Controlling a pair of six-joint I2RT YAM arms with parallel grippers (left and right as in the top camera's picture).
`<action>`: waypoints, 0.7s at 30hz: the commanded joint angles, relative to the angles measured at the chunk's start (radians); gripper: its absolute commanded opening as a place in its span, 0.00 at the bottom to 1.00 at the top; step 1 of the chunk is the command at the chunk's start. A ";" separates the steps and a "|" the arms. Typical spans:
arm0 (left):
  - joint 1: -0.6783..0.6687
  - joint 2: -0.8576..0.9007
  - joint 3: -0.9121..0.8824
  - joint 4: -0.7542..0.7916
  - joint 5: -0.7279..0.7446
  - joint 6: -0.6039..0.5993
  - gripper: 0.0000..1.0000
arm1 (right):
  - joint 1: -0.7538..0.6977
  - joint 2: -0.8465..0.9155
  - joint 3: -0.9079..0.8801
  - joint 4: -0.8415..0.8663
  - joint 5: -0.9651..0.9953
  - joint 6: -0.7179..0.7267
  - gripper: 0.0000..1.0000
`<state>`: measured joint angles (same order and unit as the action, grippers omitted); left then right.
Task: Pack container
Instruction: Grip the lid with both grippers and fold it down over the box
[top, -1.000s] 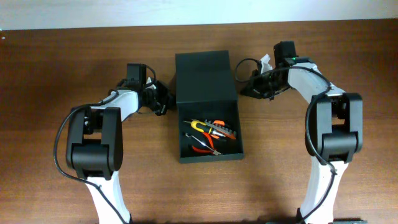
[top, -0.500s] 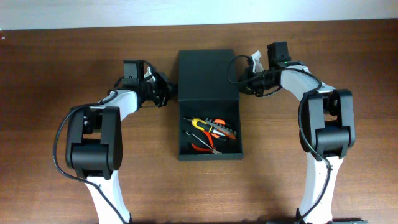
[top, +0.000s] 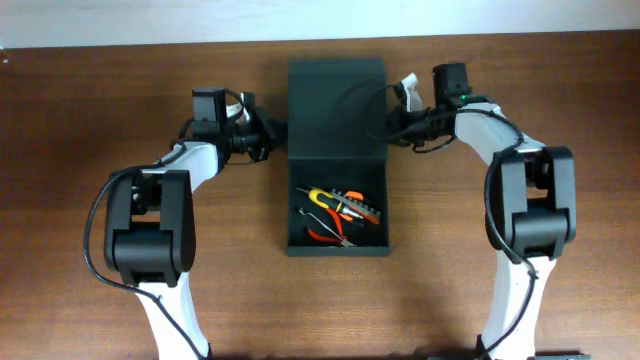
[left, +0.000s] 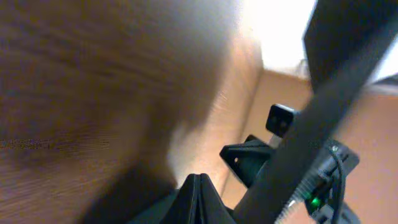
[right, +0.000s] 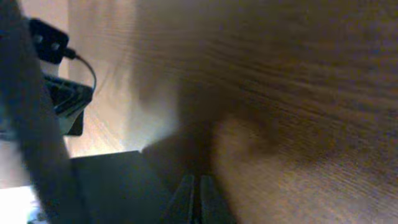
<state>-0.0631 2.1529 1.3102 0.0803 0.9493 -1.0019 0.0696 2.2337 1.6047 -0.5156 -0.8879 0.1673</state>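
A dark green-black container (top: 337, 247) sits open at the middle of the wooden table (top: 80, 100), its tray toward the near edge and its flap lid (top: 335, 100) thrown back toward the far one. From above there is no telling how steeply the lid stands. The left gripper (top: 270, 138) reaches in at the lid's left edge and the right gripper (top: 390, 122) at its right edge. Whether either tip actually touches the lid cannot be made out from overhead, where cables and dark housings crowd both spots.

Both claws are closed tight on the lid's edges. In the left wrist view the fingers (left: 186, 202) meet along a thin seam at the bottom of the frame, and in the right wrist view the fingers (right: 210, 202) do the same.

Both wrist views are badly blurred (mostly smeared wood grain), and a dark slab, apparently the lid seen edge-on, cuts across each.

Inside the tray lie a yellow-handled tool (top: 318, 197) and orange-handled pliers (top: 325, 237), tangled with other small pieces too small to name.
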 joint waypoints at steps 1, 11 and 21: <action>-0.012 0.005 0.076 0.013 0.154 0.088 0.02 | 0.008 -0.127 0.025 -0.004 -0.043 -0.068 0.04; -0.017 -0.001 0.155 0.010 0.284 0.119 0.02 | 0.008 -0.282 0.025 -0.143 0.020 -0.139 0.04; -0.021 -0.127 0.155 -0.460 0.150 0.437 0.02 | 0.009 -0.397 0.025 -0.389 0.089 -0.243 0.04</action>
<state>-0.0822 2.1246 1.4567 -0.3103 1.1606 -0.7334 0.0692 1.8965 1.6112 -0.8768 -0.8246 -0.0235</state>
